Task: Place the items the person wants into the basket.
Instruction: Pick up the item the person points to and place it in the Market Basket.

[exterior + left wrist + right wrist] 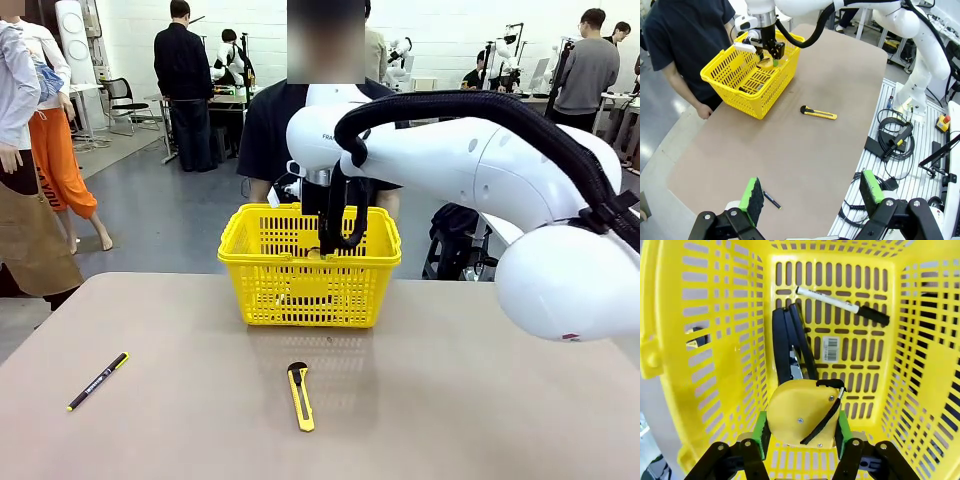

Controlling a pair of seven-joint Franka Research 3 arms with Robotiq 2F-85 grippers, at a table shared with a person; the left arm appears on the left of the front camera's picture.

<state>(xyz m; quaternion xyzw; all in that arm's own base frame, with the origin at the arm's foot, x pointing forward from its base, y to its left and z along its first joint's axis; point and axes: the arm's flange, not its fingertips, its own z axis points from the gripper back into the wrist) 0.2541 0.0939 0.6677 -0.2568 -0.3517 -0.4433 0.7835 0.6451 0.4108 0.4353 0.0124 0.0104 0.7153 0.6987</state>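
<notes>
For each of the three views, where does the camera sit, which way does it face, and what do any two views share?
Front: between the arms, facing the person across the table; right arm reaches into the basket.
Left wrist: high over the table's near end, left gripper open below, looking toward the utility knife.
Right wrist: above the basket, looking down; right gripper holds the tape measure over stapler and marker.
Shared: basket.
</notes>
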